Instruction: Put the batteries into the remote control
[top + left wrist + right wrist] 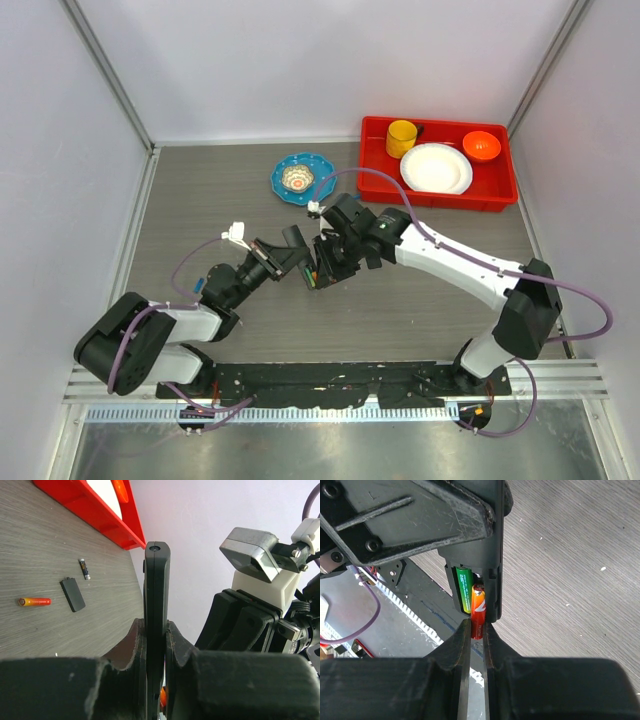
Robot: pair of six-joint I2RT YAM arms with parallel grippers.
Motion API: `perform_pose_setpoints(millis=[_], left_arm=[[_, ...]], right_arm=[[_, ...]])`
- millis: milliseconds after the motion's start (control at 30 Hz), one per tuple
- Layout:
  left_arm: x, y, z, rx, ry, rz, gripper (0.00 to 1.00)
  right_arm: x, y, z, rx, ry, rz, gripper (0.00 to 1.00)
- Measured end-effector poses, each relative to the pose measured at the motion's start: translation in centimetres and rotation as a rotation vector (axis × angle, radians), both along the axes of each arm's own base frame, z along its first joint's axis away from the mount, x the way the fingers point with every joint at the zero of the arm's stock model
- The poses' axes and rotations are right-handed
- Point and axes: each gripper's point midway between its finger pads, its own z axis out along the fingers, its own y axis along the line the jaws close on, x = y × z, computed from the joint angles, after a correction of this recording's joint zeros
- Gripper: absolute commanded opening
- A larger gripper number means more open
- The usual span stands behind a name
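Note:
My left gripper (156,625) is shut on the black remote control (157,590) and holds it edge-on above the table. In the top view the two grippers meet at the table's middle, left (298,250) and right (322,268). My right gripper (478,627) is shut on an orange-red battery (478,612). The battery's upper end sits inside the remote's (492,555) open compartment, beside a green battery (464,592) lying in it. Another orange-red battery (35,601) and a small dark battery (84,569) lie on the table.
A small flat black cover piece (73,594) lies on the table between the loose batteries. A red tray (437,190) at the back right holds a yellow cup, a white plate and an orange bowl. A blue plate (318,168) stands left of it.

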Motion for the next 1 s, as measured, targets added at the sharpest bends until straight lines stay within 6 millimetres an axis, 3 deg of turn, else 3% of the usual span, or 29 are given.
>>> perform_pose_setpoints(millis=[1000], left_arm=[[0.2,0.1,-0.4,-0.005,0.037,0.011,0.0]], right_arm=[[1.4,0.2,-0.1,0.008,0.052,0.007,0.01]])
